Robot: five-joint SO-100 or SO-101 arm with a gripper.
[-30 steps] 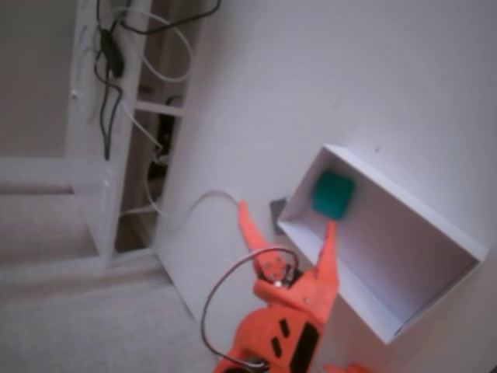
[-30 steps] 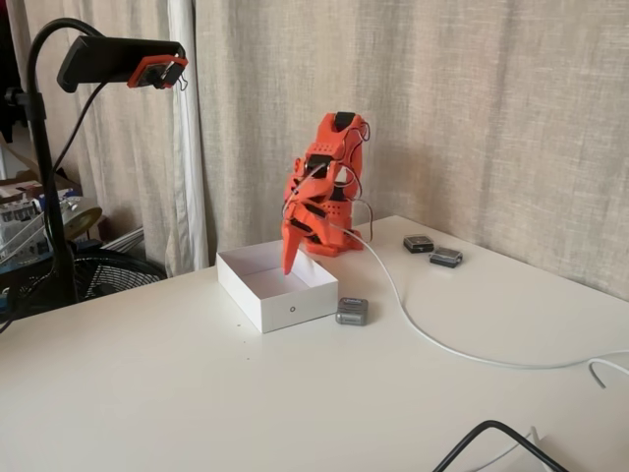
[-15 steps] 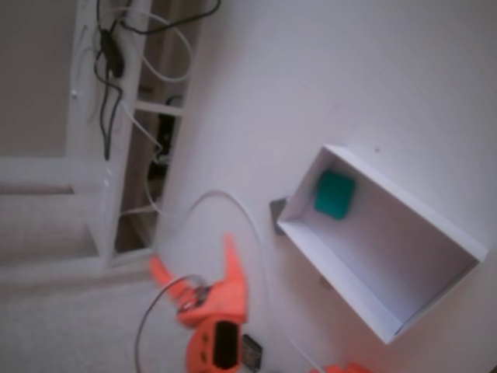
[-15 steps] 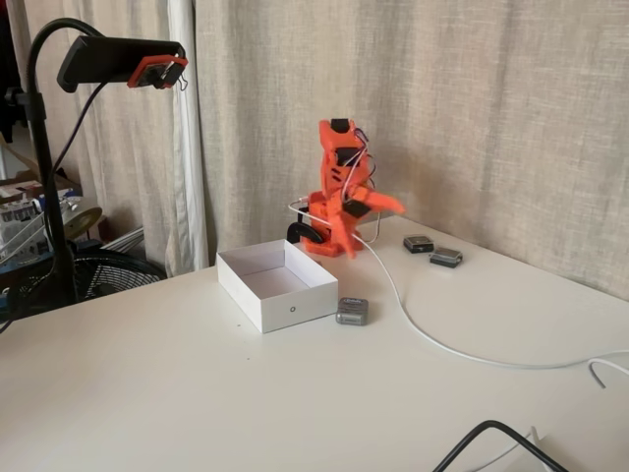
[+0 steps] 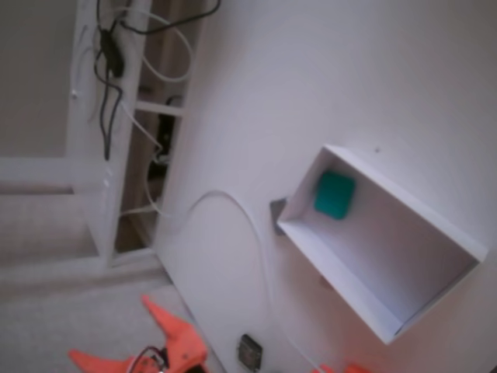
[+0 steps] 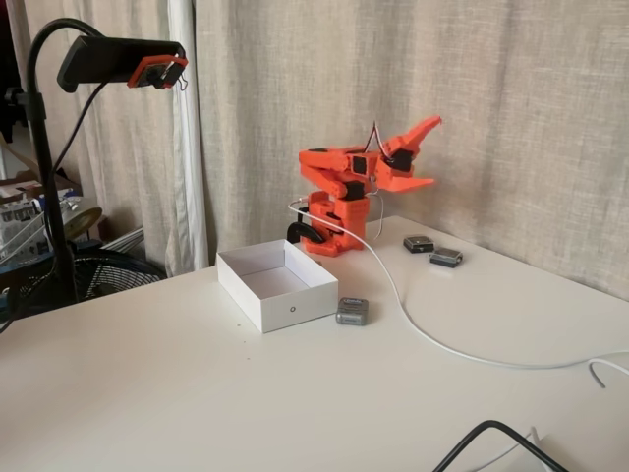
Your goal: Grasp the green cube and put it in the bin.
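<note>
Seen from above in a fixed view, going left to right: gripper [image 5: 116,330] low in the corner, past the table's edge, orange fingers spread wide with nothing between them. Farther right, white cable [image 5: 256,249] curving across the table [image 5: 342,78], then small dark grey square [image 5: 277,214] touching the outer wall of the bin [image 5: 334,276]. Inside the bin, green cube [image 5: 335,195] lay flat on the floor, tucked into the corner nearest that square.

In the fixed side view: bin [image 6: 254,297] at left-centre, cube hidden behind its wall; gripper [image 6: 425,151] raised high to the right, pointed away from it, open and empty.

Cube lay well apart from the gripper, up and to the right of it in the top-down view. Placement judged already done; probably nothing left but parking the arm.
</note>
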